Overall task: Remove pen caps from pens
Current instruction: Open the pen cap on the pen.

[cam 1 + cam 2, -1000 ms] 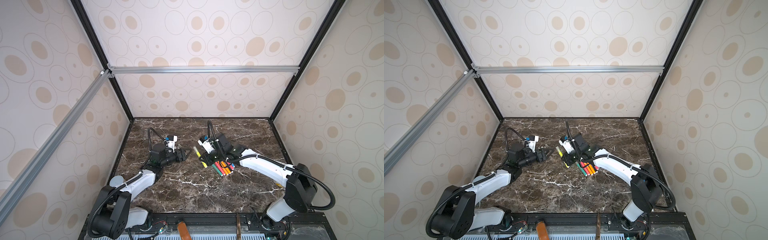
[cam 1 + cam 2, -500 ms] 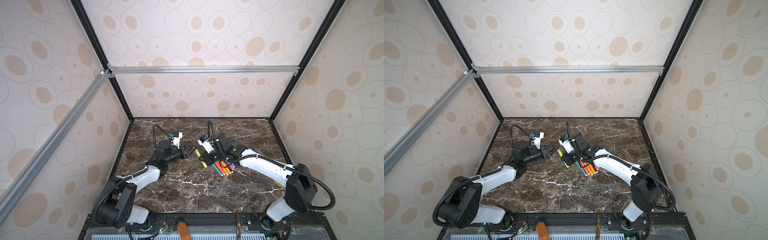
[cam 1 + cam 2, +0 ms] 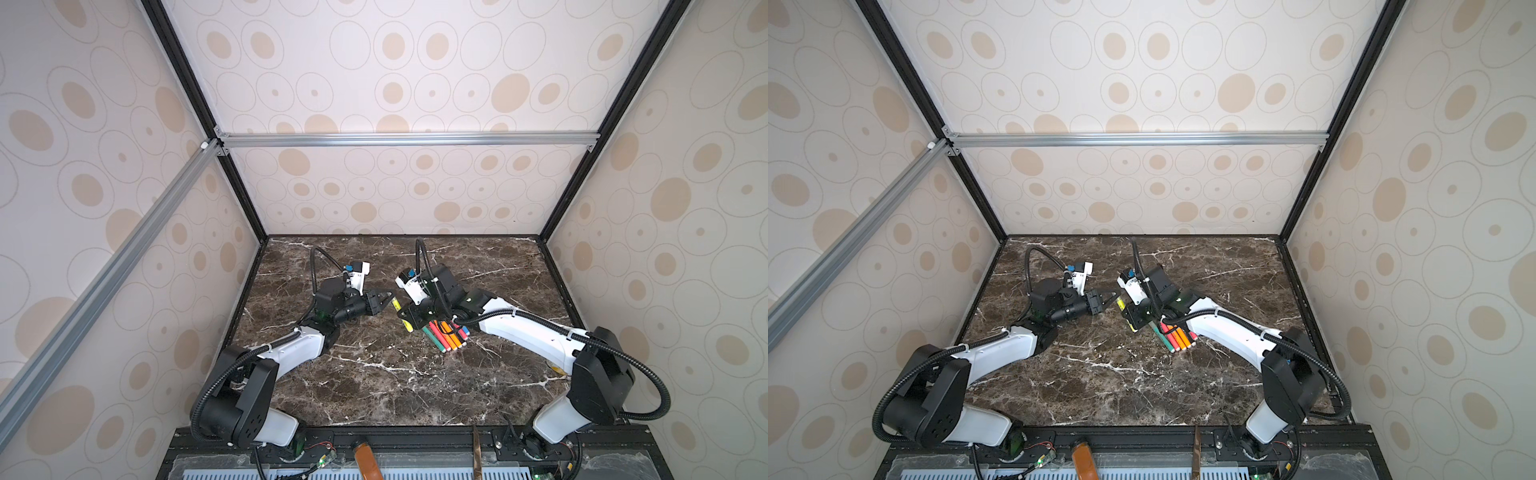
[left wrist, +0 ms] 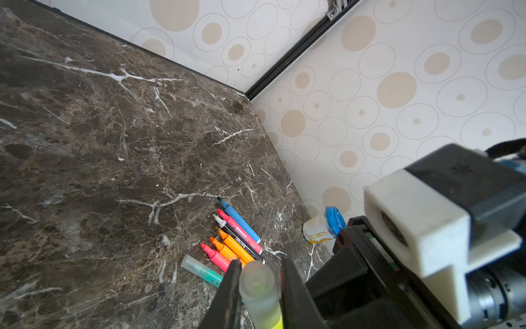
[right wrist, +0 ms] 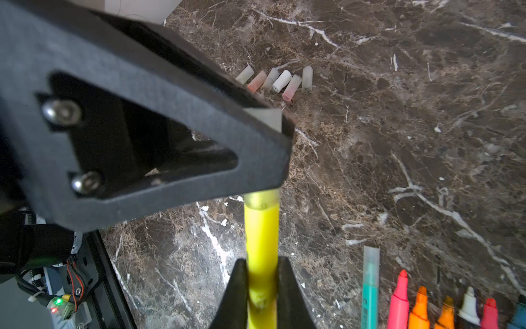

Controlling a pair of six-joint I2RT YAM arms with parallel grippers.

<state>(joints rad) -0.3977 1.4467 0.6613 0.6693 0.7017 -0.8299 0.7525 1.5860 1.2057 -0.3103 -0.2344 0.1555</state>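
My right gripper (image 5: 262,260) is shut on the barrel of the yellow pen (image 5: 261,228), held well above the table in both top views (image 3: 395,306) (image 3: 1121,304). Its translucent pen cap (image 4: 257,284) sits between the fingers of my left gripper (image 4: 260,263), which is closing onto it from the left (image 3: 388,297). Several uncapped pens (image 4: 236,242) lie in a row under the right arm (image 3: 446,334). A green pen (image 5: 370,279) beside them has its cap on. Several loose pen caps (image 5: 280,81) lie together on the marble.
A small white pot with a blue lid (image 4: 324,228) lies by the right wall. The right arm's camera housing (image 4: 427,228) sits close to my left gripper. Patterned walls close in the marble table (image 3: 374,386) on three sides.
My left arm has reached right to the yellow pen, and its jaws are closing from wide open onto the cap. The right arm and the pen have stayed still.
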